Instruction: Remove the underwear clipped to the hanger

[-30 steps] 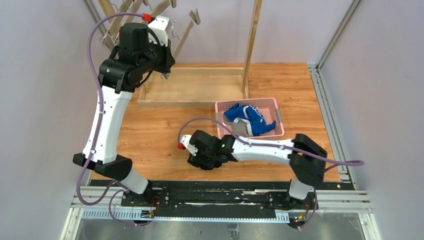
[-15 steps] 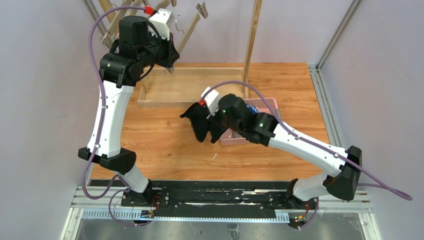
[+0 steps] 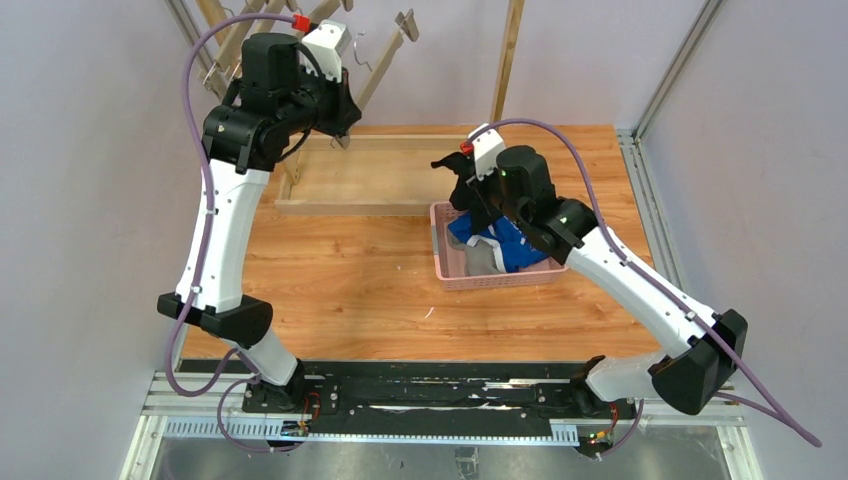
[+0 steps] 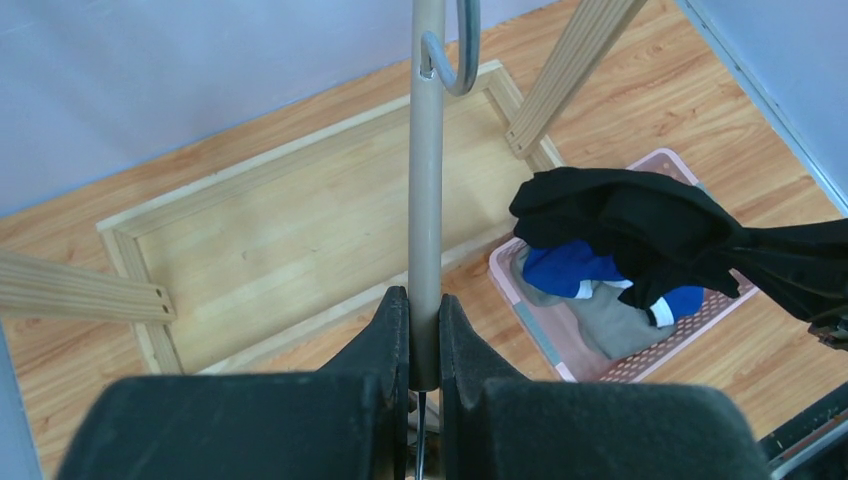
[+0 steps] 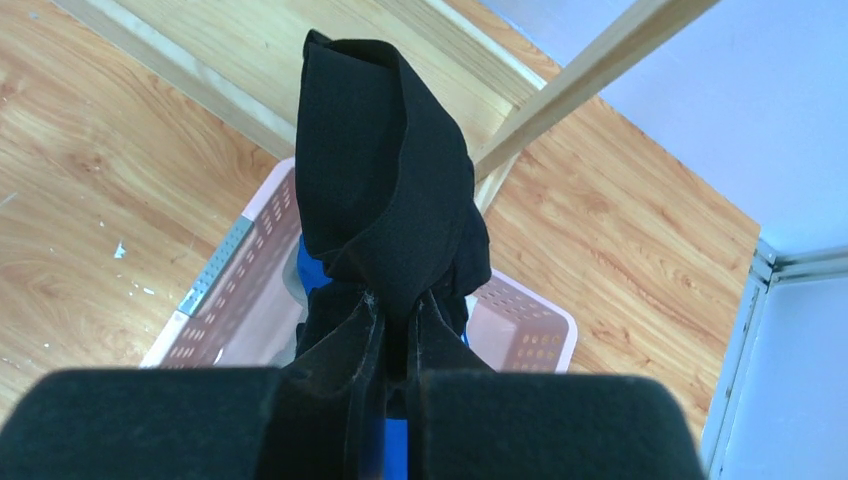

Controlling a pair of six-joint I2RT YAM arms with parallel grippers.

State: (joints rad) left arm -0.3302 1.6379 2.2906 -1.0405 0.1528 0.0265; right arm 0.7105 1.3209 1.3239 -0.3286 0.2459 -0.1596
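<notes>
room: pale lilac walls on the left, back and right; aluminium rail along the table's right edge
surface: wooden table, a few white specks near the front
left gripper: raised at back left, jaws clamped onto the beige bar of a hanger
rack: wooden base frame lying flat on the table, upright post at its right corner
right gripper: pinched shut on the black briefs, which are held in the air over the far-left corner of the pink basket
basket contents: blue briefs with white trim, on top of the grey briefs
left wrist and top: grey metal hook at the bar's top
right wrist only: fabric bunched right between the fingertips
top only: clip on the hanger's far end, both arms
</notes>
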